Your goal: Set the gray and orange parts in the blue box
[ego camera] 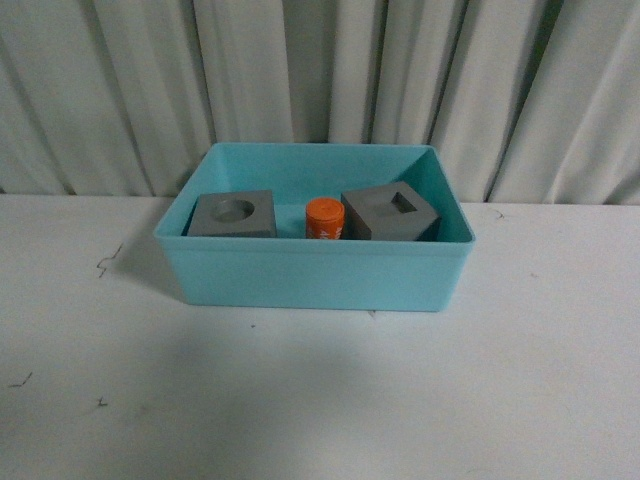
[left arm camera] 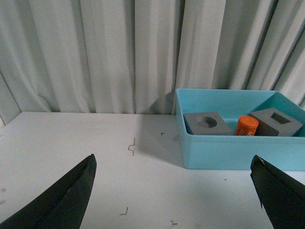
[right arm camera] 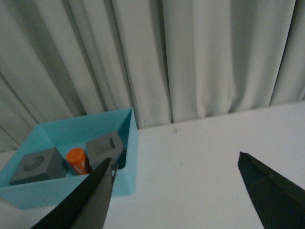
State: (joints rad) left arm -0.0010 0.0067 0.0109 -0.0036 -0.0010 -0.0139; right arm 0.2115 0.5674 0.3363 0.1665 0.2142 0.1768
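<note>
The blue box (ego camera: 300,275) stands on the white table near the curtain. Inside it lie the gray cube with a round recess (ego camera: 233,215) at the left, the orange cylinder (ego camera: 324,219) in the middle and the gray cube with a square recess (ego camera: 391,213), tilted, at the right. All three also show in the left wrist view, round-recess cube (left arm camera: 207,123), cylinder (left arm camera: 246,126), square-recess cube (left arm camera: 276,121), inside the box (left arm camera: 228,151). The right wrist view shows the box (right arm camera: 125,176) and parts too. My left gripper (left arm camera: 174,164) and right gripper (right arm camera: 177,160) are open, empty, away from the box. Neither arm shows in the front view.
A pleated light curtain (ego camera: 320,80) hangs right behind the table. Small dark scuff marks (ego camera: 108,262) dot the white tabletop (ego camera: 320,400) in front and to the left of the box.
</note>
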